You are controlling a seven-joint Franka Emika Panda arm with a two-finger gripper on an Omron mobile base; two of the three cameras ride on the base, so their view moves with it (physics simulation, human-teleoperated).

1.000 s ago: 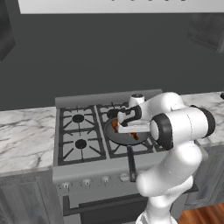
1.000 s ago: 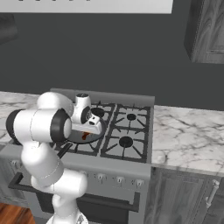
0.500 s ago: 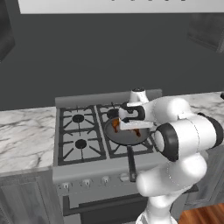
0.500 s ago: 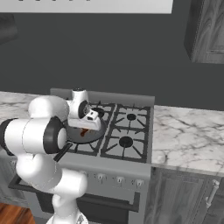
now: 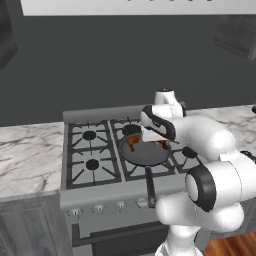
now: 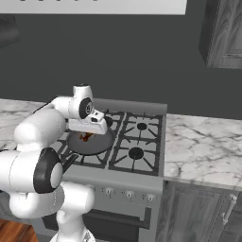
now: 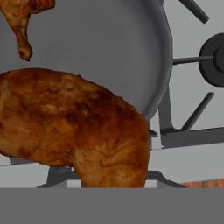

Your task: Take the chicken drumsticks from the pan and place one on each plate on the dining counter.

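Close before the hand camera hangs a glossy brown chicken drumstick (image 7: 78,135), held just above the near rim of the dark grey pan (image 7: 100,48), with my gripper (image 5: 153,135) shut on it. The fingertips show on either side of it. The other drumstick (image 7: 22,22) lies on the pan floor. The pan (image 5: 142,156) sits on a front burner of the stove, its black handle (image 5: 150,187) pointing toward me, and a drumstick (image 5: 132,142) shows in it. The plates and the dining counter are out of view.
The stove (image 5: 90,150) has black grates and several burners, with a row of knobs (image 5: 100,207) along its front. Marble counters flank it on the left (image 5: 25,160) and the right (image 6: 203,142). Dark cabinets (image 6: 222,33) hang at the upper right.
The hand has risen a little off the pan with the drumstick in it, and the arm's elbow has swung lower and nearer the cameras. The pan has stayed put.
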